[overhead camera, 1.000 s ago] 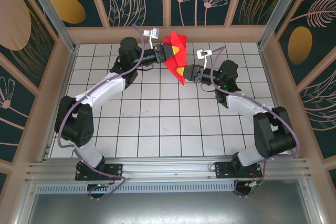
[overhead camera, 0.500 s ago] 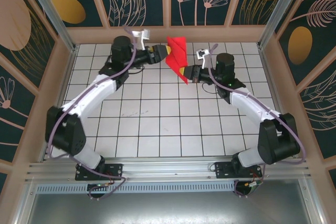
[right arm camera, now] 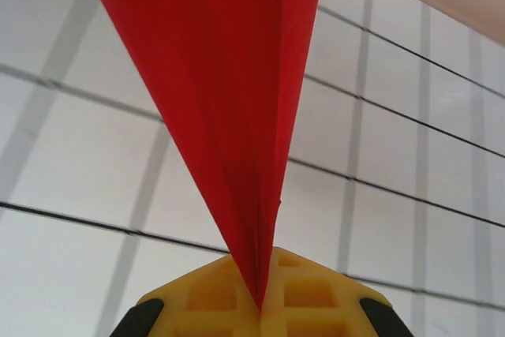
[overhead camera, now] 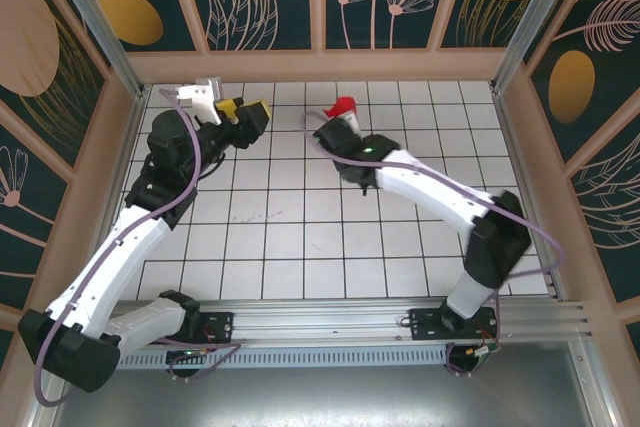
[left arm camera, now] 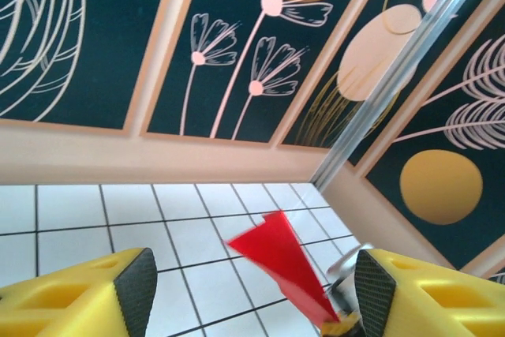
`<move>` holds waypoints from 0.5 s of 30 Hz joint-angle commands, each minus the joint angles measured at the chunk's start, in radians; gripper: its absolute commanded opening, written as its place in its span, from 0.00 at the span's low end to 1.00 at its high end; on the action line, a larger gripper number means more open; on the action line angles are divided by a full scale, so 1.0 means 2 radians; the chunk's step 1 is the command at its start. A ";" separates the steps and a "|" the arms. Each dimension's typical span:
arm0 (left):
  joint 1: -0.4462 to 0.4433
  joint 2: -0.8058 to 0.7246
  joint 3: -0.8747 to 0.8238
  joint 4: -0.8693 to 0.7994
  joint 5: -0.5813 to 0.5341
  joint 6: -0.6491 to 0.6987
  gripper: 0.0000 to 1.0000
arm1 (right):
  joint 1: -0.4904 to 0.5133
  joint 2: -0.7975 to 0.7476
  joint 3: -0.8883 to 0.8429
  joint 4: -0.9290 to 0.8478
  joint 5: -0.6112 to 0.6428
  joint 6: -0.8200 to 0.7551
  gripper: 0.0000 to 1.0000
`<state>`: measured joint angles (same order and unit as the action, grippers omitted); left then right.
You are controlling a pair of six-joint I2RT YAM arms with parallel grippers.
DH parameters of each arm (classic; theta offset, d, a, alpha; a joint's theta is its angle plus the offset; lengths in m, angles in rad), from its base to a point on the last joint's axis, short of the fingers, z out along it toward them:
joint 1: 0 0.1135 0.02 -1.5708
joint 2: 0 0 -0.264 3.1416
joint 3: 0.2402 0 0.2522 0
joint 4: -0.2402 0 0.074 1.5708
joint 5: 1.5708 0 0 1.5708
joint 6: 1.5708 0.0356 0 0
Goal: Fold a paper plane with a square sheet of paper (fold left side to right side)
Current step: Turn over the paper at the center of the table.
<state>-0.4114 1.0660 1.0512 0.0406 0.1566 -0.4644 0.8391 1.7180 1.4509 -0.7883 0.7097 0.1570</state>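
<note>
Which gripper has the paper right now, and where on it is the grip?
The right gripper holds the paper plane, pinched at its narrow pointed end, with the wide part fanning away. The left gripper is open and holds nothing.

paper plane [overhead camera: 343,107] in right end effector [right arm camera: 256,305], over far table [overhead camera: 300,237]

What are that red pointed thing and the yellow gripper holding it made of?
The red pointed dart looks like thin matte paper: flat colour, crisp straight edges, a fold line near its tip. The right gripper pinching it looks like moulded yellow plastic, with square pockets in its face; which plastic is unclear.
</note>
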 commanded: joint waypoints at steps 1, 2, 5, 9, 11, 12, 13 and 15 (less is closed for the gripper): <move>0.000 -0.020 -0.008 -0.004 -0.027 0.016 0.69 | 0.024 0.066 0.013 -0.161 0.155 0.034 0.04; -0.001 -0.024 -0.010 -0.002 -0.026 0.015 0.69 | 0.030 0.082 0.013 -0.164 0.157 0.035 0.04; -0.001 -0.026 -0.014 -0.002 -0.024 0.014 0.68 | 0.048 0.126 0.011 -0.154 0.157 0.026 0.04; -0.001 -0.021 -0.018 0.001 -0.015 0.010 0.68 | 0.062 0.183 0.007 -0.138 0.150 0.011 0.05; 0.000 -0.020 -0.019 0.004 -0.010 0.007 0.68 | 0.065 0.203 0.006 -0.133 0.134 0.007 0.05; -0.001 -0.019 -0.019 0.004 -0.008 0.005 0.68 | 0.067 0.211 0.004 -0.128 0.119 0.000 0.06; -0.001 -0.018 -0.019 0.005 -0.007 0.005 0.68 | 0.070 0.218 0.004 -0.124 0.103 -0.005 0.07; 0.000 -0.013 -0.018 0.004 -0.003 0.003 0.68 | 0.077 0.223 0.001 -0.112 0.072 -0.020 0.14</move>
<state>-0.4114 1.0325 1.0191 0.0299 0.1303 -0.4564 0.9749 2.1513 1.4567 -1.0069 0.9180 0.1593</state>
